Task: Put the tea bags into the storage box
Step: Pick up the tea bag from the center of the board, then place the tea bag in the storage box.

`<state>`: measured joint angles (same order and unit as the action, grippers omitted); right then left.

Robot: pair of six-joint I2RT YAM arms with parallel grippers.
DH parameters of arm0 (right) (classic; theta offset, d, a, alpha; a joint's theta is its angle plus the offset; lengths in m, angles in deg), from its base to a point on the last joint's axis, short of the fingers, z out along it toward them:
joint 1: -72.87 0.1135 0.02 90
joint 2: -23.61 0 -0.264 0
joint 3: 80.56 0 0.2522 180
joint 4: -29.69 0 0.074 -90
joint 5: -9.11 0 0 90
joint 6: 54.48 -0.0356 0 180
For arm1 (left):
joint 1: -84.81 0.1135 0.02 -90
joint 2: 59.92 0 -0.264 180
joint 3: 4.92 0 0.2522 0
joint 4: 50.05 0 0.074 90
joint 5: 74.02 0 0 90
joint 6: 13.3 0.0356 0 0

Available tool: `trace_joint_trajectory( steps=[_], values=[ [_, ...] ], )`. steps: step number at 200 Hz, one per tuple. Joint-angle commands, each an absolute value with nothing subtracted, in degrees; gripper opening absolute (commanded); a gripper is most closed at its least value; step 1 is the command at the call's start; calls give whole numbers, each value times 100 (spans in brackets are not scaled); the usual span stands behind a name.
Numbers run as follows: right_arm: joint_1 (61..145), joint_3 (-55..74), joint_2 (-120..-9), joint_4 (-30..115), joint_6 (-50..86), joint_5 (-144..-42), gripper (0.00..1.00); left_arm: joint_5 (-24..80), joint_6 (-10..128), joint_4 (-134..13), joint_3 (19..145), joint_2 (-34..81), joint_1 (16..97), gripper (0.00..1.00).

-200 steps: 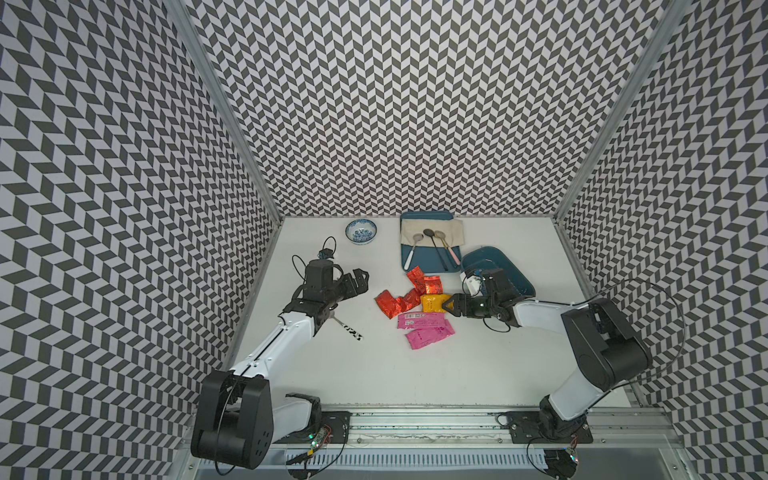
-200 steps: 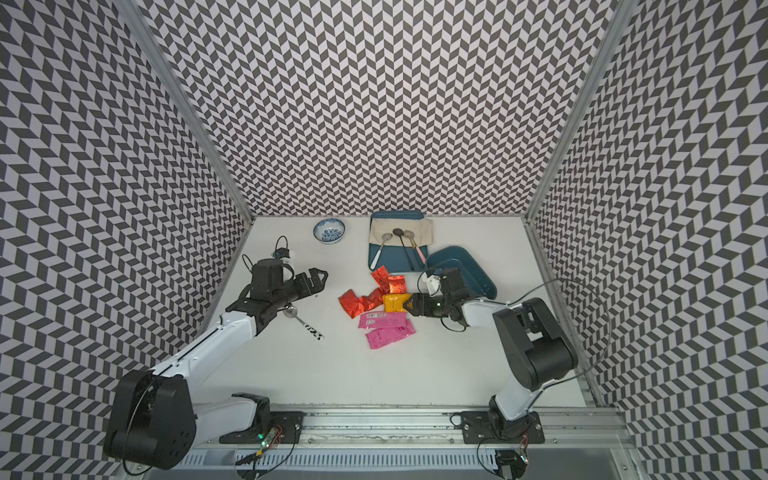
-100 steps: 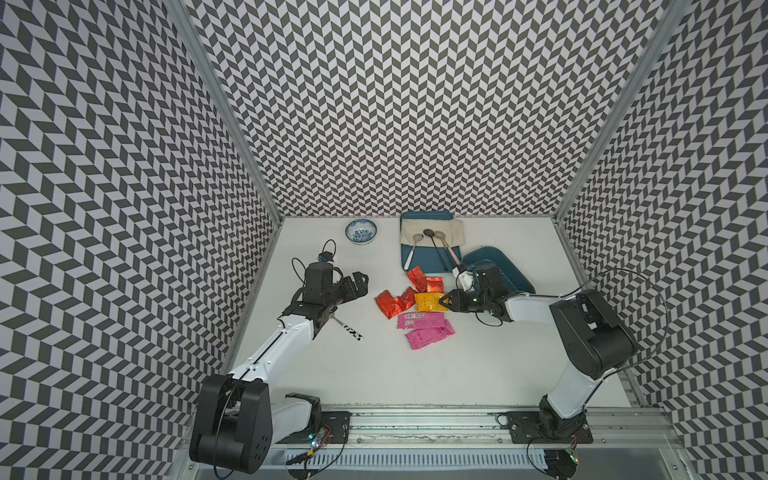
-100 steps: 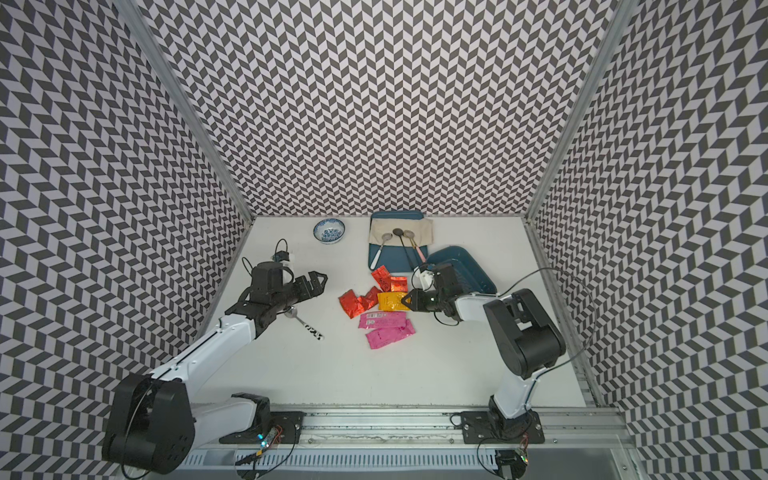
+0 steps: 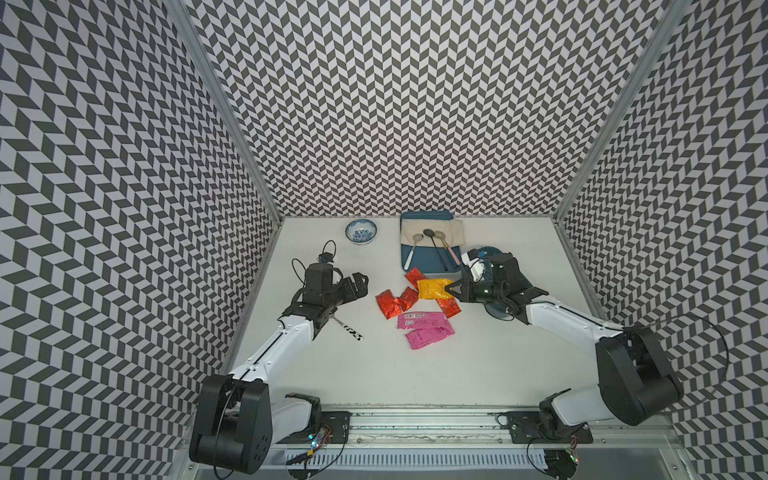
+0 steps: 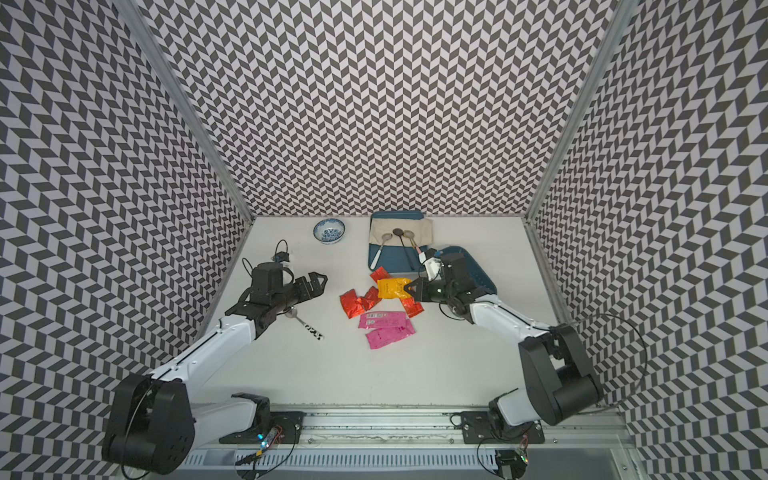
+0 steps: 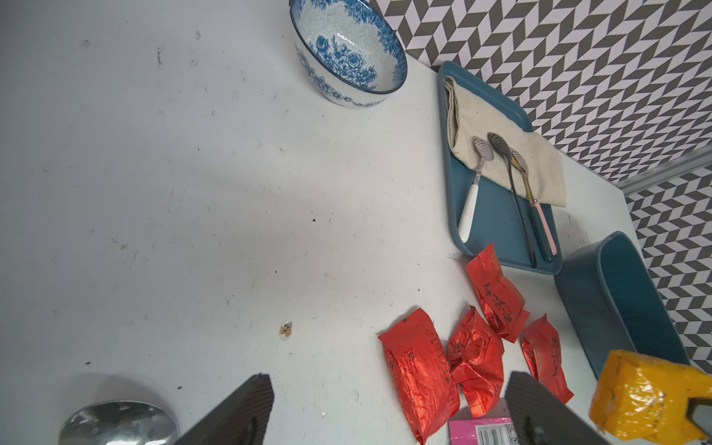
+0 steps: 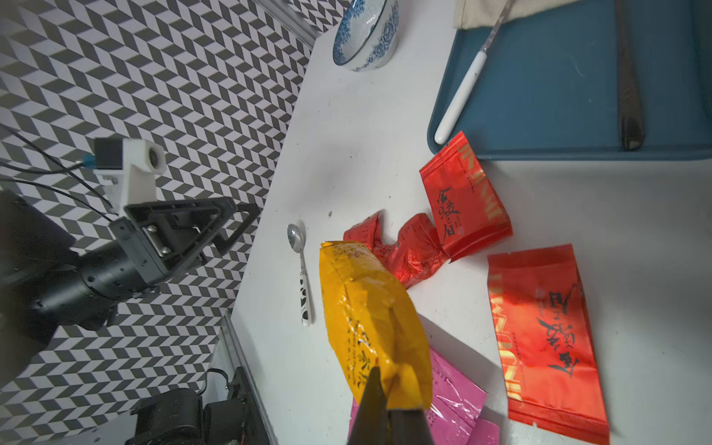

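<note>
My right gripper (image 5: 451, 288) is shut on one end of the yellow-orange tea bag (image 5: 432, 288), which hangs off the table above the pile. In the right wrist view the same yellow tea bag (image 8: 370, 308) sticks out from the shut fingertips (image 8: 375, 385). Several red tea bags (image 5: 388, 303) and two pink ones (image 5: 423, 322) lie on the table below and beside it. The teal storage box (image 6: 478, 270) stands just behind my right wrist, largely hidden by it. My left gripper (image 5: 359, 284) hovers open to the left of the pile, holding nothing.
A blue-patterned bowl (image 5: 361, 232) stands at the back. A flat blue tray (image 5: 424, 266) with beige cloth and three spoons sits right behind the pile. A spoon with a black-and-white handle (image 5: 349, 330) lies under my left arm.
My right gripper has closed on the yellow-orange tea bag and raised it slightly off the table. The left arm has stayed still.
</note>
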<state>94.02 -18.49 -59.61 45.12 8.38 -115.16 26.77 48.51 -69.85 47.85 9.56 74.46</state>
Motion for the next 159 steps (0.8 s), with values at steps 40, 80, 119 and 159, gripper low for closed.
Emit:
trace_joint_trajectory(
  steps=[40,80,119,159],
  values=[
    [7704,-1521,-5868,4719,300,-11273,0,2695,4820,-6871,4815,908,7472,100],
    [7240,-1498,-6317,4609,265,-10580,0,2663,4842,-6912,4788,842,7470,100],
    [6979,-1846,-6754,3952,-71,-10338,0,2620,4871,-6976,4787,783,7475,100],
    [6986,-1615,-7254,4144,69,-10500,22,2622,4815,-6977,4777,796,7470,100]
  ],
)
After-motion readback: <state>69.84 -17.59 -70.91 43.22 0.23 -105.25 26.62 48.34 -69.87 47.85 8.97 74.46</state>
